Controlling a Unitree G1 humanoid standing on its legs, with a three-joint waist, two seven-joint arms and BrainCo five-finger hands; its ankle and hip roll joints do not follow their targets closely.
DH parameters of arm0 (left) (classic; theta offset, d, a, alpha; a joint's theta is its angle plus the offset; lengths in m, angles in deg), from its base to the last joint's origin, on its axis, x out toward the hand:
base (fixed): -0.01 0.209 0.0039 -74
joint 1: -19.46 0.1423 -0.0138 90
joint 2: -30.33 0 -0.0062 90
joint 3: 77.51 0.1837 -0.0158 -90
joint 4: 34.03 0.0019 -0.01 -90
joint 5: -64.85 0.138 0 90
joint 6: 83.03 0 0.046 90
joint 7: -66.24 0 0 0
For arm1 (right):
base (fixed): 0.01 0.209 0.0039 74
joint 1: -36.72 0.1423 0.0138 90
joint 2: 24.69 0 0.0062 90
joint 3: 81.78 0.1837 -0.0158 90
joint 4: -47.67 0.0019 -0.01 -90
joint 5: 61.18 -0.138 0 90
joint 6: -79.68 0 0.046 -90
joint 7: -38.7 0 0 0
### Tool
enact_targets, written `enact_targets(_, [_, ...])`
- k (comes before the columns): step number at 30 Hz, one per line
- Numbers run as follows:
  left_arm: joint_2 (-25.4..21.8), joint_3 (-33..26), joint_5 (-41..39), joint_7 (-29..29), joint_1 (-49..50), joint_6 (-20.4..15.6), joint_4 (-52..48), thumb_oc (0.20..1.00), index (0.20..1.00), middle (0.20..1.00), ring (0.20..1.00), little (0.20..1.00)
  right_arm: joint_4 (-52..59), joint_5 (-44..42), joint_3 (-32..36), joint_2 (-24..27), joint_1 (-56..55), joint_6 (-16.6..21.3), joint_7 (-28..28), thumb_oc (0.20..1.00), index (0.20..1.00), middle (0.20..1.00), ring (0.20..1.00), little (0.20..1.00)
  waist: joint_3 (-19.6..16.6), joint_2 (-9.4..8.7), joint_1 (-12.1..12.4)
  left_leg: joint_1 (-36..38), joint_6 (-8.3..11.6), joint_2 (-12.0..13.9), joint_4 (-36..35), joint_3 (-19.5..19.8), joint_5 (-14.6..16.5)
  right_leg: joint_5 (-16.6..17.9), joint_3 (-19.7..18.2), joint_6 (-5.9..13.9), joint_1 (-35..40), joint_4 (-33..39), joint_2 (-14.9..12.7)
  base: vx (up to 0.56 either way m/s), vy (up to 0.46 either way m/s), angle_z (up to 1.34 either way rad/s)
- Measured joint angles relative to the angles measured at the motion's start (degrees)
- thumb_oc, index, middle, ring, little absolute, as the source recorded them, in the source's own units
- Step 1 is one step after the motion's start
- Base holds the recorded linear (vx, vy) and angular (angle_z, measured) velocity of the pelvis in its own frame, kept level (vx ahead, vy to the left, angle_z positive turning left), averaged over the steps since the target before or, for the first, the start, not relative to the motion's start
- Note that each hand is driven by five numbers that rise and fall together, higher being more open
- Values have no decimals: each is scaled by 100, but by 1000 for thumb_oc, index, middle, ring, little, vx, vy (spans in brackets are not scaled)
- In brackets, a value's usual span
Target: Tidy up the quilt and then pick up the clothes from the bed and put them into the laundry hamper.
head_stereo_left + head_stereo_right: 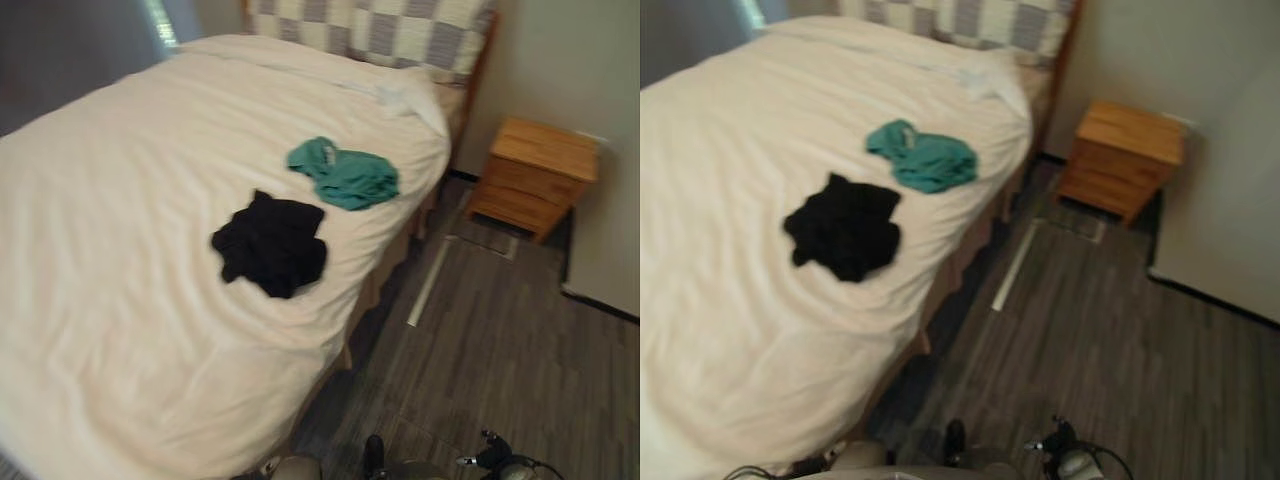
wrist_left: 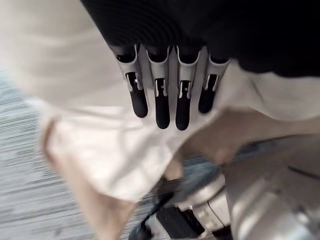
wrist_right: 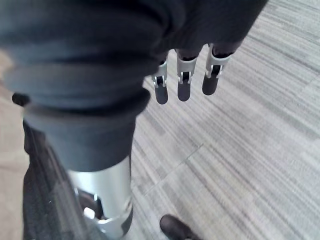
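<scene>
Spread smooth over the wooden bed, the cream quilt (image 1: 130, 250) carries a crumpled black garment (image 1: 270, 243) with a teal garment (image 1: 345, 174) beyond, both soft, light, best pinched mid-bunch, while left hand (image 2: 167, 95) and right hand (image 3: 182, 80) hang straight-fingered, empty.

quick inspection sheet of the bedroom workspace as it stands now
surface: bed covered by a cream quilt, spread mostly flat
job's things: black garment and teal garment crumpled on the quilt, apart
clutter: nothing seen
hands: left hand fingers straight, over the quilt's edge; right hand fingers straight, over the floor, holding nothing
cables: black cables beside both hands
surroundings: checked pillow, wooden nightstand, grey wood floor
</scene>
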State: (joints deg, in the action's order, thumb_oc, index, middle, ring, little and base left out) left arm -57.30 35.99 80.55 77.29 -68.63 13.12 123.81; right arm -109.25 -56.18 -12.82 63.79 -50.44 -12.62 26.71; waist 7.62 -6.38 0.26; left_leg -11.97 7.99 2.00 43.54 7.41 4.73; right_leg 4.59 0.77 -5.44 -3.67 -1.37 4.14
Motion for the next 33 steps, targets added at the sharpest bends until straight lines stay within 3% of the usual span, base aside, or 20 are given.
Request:
enact_targets(3, [-249,367,-144,-23,-202,-167,-182,1000,1000,1000,1000,1000,57,14,-62,-78,158,-41,-19,1000,1000,1000,1000,1000,93,-236,11,245,-91,-217,-1280,572,332,227,-805,322,188,334,126,354,332,-169])
enact_targets(4, [-344,739,-165,-107,-295,-198,-225,1000,1000,1000,1000,1000,-6,53,-212,-84,382,-45,-26,1000,1000,1000,1000,1000,196,-332,19,342,-136,-429,-1859,744,439,457,-1455,639,259,560,140,293,406,-190])
enact_targets(5, [-397,962,-128,-159,-413,-234,-209,1000,1000,1000,1000,1000,-52,125,-192,-48,638,-39,-14,1000,1000,1000,1000,1000,328,-309,130,495,-256,-421,-2710,703,366,108,-1697,413,263,606,101,315,405,-206])
enact_targets(9, [-410,1150,-211,-636,-597,-642,-303,1000,1000,1000,1000,1000,72,181,-73,-27,524,0,30,1000,1000,1000,1000,1000,711,150,185,284,-204,721,-3868,-434,-495,57,-1218,387,243,608,174,313,305,-83])
enact_targets(12, [-472,1201,-195,-742,-626,-604,-345,1000,1000,1000,1000,1000,42,186,52,-321,38,11,90,1000,1000,1000,1000,1000,709,99,266,431,-322,621,-3980,-540,-758,-45,-1204,350,268,575,155,362,312,-10])
enact_targets(14, [-497,1252,-96,-906,-638,-627,-356,1000,1000,1000,1000,1000,-146,188,317,-349,84,2,89,1000,1000,1000,1000,1000,809,50,218,701,-811,293,-4050,-1063,-494,-441,-821,921,-110,-266,-104,293,223,-3])
enact_targets(15, [-433,1401,89,-900,-629,-561,-357,1000,1000,1000,1000,1000,-172,187,368,-266,147,-14,99,1000,1000,1000,1000,1000,851,279,89,996,-1043,433,-4411,-1260,-792,-757,-182,1001,-389,-938,-88,252,168,25])
enact_targets(16, [-430,1397,239,-758,-619,-475,-359,1000,1000,1000,1000,1000,-162,178,559,-250,139,-36,92,1000,1000,1000,1000,1000,971,333,-64,1105,-737,517,-4526,-1348,-954,-932,-21,839,-670,-1824,-365,309,147,37])
enact_targets(18, [-450,1295,319,-541,-533,-438,-352,1000,1000,1000,1000,1000,-167,170,717,-190,-88,-27,78,1000,1000,1000,1000,1000,934,278,-75,1247,-546,385,-4532,-1301,-754,-714,-453,1266,-765,-2199,-845,596,169,25])
enact_targets(19, [-434,1047,320,-392,-500,-495,-207,1000,1000,1000,1000,1000,-164,151,761,-218,-80,-7,82,1000,1000,1000,1000,1000,916,225,-94,1292,-468,402,-4633,-1227,-709,-995,-650,1501,-712,-2224,-866,551,74,42])
enact_targets(20, [-399,721,322,-269,-535,-474,100,1000,1000,1000,1000,1000,-124,105,789,-308,-143,8,84,1000,1000,1000,1000,1000,807,117,-261,1274,-288,375,-4668,-1029,-558,-1513,-757,1102,-536,-1853,-702,797,43,71])
enact_targets(23, [-205,48,557,-169,-576,-435,336,1000,1000,1000,1000,1000,226,54,741,40,-153,139,47,1000,1000,1000,1000,1000,723,182,-599,569,-155,-55,-2049,-1037,765,-1292,33,1189,-998,-2032,-1102,672,-7,0])
enact_targets(24, [6,-92,578,-186,-535,-314,567,1000,1000,1000,1000,1000,257,55,660,290,-250,129,30,1000,1000,1000,1000,1000,543,766,-844,809,-148,170,-2384,-1068,1106,-1327,710,1135,-925,-1787,-892,917,-14,-34])
enact_targets(25, [-131,-101,681,-154,-534,-398,465,1000,1000,1000,1000,1000,221,62,604,299,-223,41,18,1000,1000,1000,1000,1000,532,898,-903,1231,-599,181,-3075,-1134,1191,-1478,1240,1262,-1155,-2351,-1110,688,22,-21])
enact_targets(26, [-225,-113,806,-123,-601,-409,509,1000,1000,1000,1000,1000,146,65,560,254,-164,9,50,1000,1000,1000,1000,1000,617,768,-904,1628,-676,258,-3591,-1319,1092,-1717,1548,1181,-1453,-2992,-1315,697,36,-18])
enact_targets(27, [-262,-153,810,-120,-612,-382,518,1000,1000,1000,1000,1000,148,64,508,195,-174,16,79,1000,1000,1000,1000,1000,589,881,-1040,1592,-540,482,-3540,-1219,1152,-1836,1543,1024,-1551,-3071,-1111,605,1,8])
enact_targets(28, [-366,-200,815,-127,-586,-400,479,1000,1000,1000,1000,1000,142,64,552,110,-294,13,81,1000,1000,1000,1000,1000,545,831,-1171,1569,-85,457,-3279,-993,1250,-1927,1439,1221,-1291,-2451,-1120,549,-49,49])
enact_targets(30, [-320,-335,807,-116,-653,-438,498,1000,1000,1000,1000,1000,0,66,718,81,-439,16,78,1000,1000,1000,1000,1000,607,777,-1106,940,621,672,-1126,-604,1341,-1485,1756,698,-782,-1999,-979,529,-125,18])
enact_targets(31, [-269,-467,787,-128,-584,-440,358,1000,1000,1000,1000,1000,130,63,720,181,-429,21,77,1000,1000,1000,1000,1000,596,889,-1017,494,658,564,210,-464,476,-1340,1659,412,-490,-1746,-872,592,-123,-54])
enact_targets(33, [-180,-504,733,-103,-402,-426,189,1000,1000,1000,1000,1000,326,65,711,330,-204,8,69,1000,1000,1000,1000,1000,665,696,-772,176,462,265,928,-390,-111,-1204,1276,312,45,-1168,-817,598,-1,-73])
